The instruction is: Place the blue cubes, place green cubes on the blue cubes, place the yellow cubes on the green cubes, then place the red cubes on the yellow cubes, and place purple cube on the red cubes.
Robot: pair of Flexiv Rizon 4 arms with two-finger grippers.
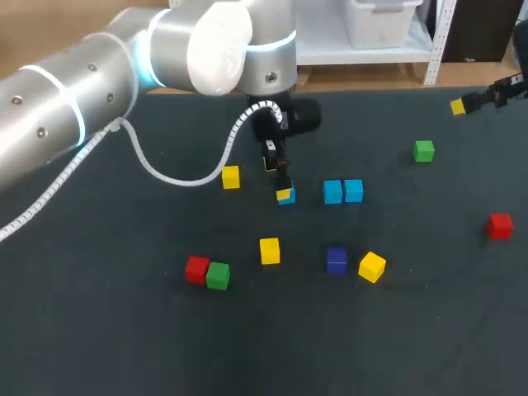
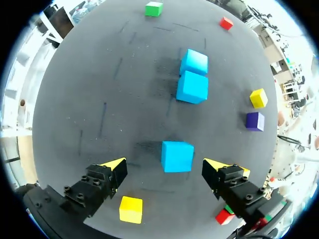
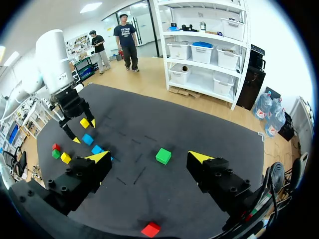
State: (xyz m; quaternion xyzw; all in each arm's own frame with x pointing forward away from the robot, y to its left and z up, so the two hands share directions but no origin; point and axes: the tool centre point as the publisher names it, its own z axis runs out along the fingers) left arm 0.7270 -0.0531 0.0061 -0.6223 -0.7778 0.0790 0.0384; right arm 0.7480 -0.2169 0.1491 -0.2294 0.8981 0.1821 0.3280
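The left arm's gripper hangs over the middle of the dark matte table. Its yellow-tipped fingers are spread wide on either side of a small bright-blue cube, touching neither face. Just right of it sits a pair of matching blue cubes, pressed together. The right arm's gripper is at the far right edge, also wide apart and holding nothing. A green cube lies ahead of it.
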